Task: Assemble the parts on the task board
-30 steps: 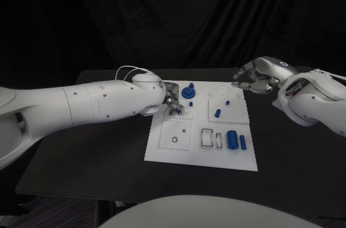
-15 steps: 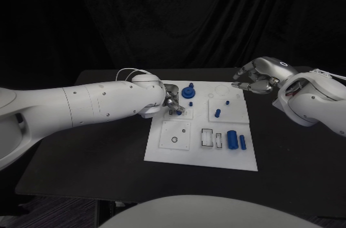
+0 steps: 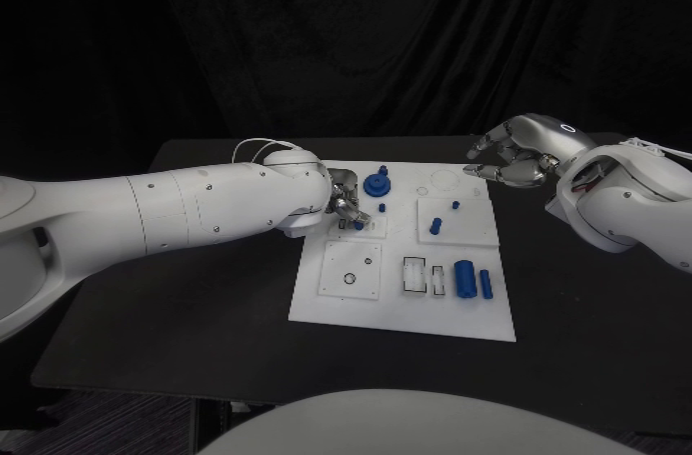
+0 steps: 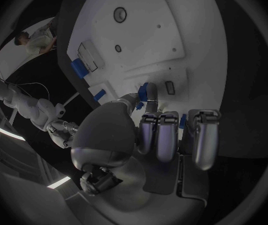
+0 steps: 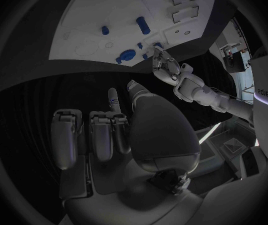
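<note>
The white task board (image 3: 404, 305) lies mid-table. My left hand (image 3: 343, 205) hovers over its far left tile and pinches a small blue part (image 4: 144, 91) between the thumb and a finger, just above the tile's slot. Close by stand a blue gear-shaped part (image 3: 378, 183) and a tiny blue peg (image 3: 382, 207). Two short blue pegs (image 3: 436, 225) sit on the far right tile. A thick blue cylinder (image 3: 464, 278) and a slimmer one (image 3: 486, 284) lie near the right edge. My right hand (image 3: 508, 161) hangs off the board's far right corner, fingers curled with nothing in them.
White rectangular slots (image 3: 415, 273) and a tile with a black ring (image 3: 349, 278) take up the board's near half. Black table (image 3: 173, 315) surrounds the board on all sides. My left forearm (image 3: 159, 210) stretches across the table's left half.
My left hand has crept slightly further over the board with the small blue part in it. The right hand has not moved.
</note>
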Controlling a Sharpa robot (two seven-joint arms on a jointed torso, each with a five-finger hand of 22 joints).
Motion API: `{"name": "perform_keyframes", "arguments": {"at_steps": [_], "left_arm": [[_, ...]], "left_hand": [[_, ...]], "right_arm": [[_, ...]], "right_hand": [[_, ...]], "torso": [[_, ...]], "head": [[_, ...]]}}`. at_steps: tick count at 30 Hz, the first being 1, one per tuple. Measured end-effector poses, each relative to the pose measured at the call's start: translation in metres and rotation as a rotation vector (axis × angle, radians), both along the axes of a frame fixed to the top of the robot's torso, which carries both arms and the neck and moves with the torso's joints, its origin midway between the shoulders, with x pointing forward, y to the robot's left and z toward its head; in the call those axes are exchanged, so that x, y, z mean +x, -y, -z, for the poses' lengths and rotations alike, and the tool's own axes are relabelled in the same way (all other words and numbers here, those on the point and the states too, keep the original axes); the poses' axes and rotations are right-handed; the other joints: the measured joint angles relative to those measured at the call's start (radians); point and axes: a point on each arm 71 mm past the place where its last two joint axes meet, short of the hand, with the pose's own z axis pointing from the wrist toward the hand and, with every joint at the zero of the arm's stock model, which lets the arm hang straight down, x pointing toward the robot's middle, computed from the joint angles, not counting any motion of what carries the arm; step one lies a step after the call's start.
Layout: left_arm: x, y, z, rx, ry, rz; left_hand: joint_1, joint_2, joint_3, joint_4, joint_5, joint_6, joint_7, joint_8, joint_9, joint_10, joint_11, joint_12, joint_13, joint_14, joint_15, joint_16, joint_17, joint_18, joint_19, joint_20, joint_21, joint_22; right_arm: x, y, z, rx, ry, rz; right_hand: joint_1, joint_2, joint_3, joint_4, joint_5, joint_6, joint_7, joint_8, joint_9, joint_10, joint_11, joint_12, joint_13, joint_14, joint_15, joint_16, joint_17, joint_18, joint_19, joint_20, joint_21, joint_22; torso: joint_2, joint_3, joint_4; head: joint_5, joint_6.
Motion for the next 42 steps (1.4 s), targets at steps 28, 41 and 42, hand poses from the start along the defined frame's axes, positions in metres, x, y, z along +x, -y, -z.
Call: {"name": "perform_keyframes", "arguments": {"at_steps": [28, 41, 42], "left_arm": [[-0.01, -0.005, 0.001, -0.065, 0.048, -0.028], [-0.004, -0.012, 0.001, -0.058, 0.057, -0.053], [-0.003, -0.012, 0.001, -0.057, 0.057, -0.054]], "left_hand": [[-0.008, -0.008, 0.022, 0.005, 0.03, -0.003, -0.004, -0.008, 0.018, 0.0, 0.0, 0.0, 0.0, 0.0, 0.0, 0.0, 0.0, 0.0, 0.0, 0.0, 0.0, 0.0], [-0.01, -0.01, 0.022, 0.005, 0.03, -0.003, -0.003, -0.008, 0.018, 0.0, 0.0, 0.0, 0.0, 0.0, 0.0, 0.0, 0.0, 0.0, 0.0, 0.0, 0.0, 0.0], [-0.011, -0.01, 0.022, 0.005, 0.03, -0.003, -0.003, -0.008, 0.018, 0.0, 0.0, 0.0, 0.0, 0.0, 0.0, 0.0, 0.0, 0.0, 0.0, 0.0, 0.0, 0.0]], "right_arm": [[0.0, 0.003, 0.001, -0.007, -0.01, 0.008], [0.0, 0.003, 0.002, -0.01, -0.015, 0.01], [0.0, 0.003, 0.002, -0.01, -0.015, 0.01]], "right_hand": [[0.0, 0.0, 0.003, -0.003, 0.0, 0.004, 0.004, 0.0, 0.0, 0.004, 0.003, 0.0, 0.0, 0.0, 0.0, 0.0, 0.0, 0.0, 0.0, 0.0, 0.0, 0.0], [0.0, 0.0, 0.003, -0.003, 0.0, 0.004, 0.004, 0.0, 0.0, 0.004, 0.003, 0.0, 0.0, 0.0, 0.0, 0.0, 0.0, 0.0, 0.0, 0.0, 0.0, 0.0], [0.0, 0.0, 0.003, -0.003, 0.0, 0.004, 0.004, 0.0, 0.0, 0.004, 0.003, 0.0, 0.0, 0.0, 0.0, 0.0, 0.0, 0.0, 0.0, 0.0, 0.0, 0.0]], "torso": [[0.001, -0.0003, 0.0002], [0.0, -0.0002, 0.0005], [0.0, -0.0002, 0.0005]], "head": [[0.001, 0.0], [0.004, 0.0], [0.004, 0.0]]}}
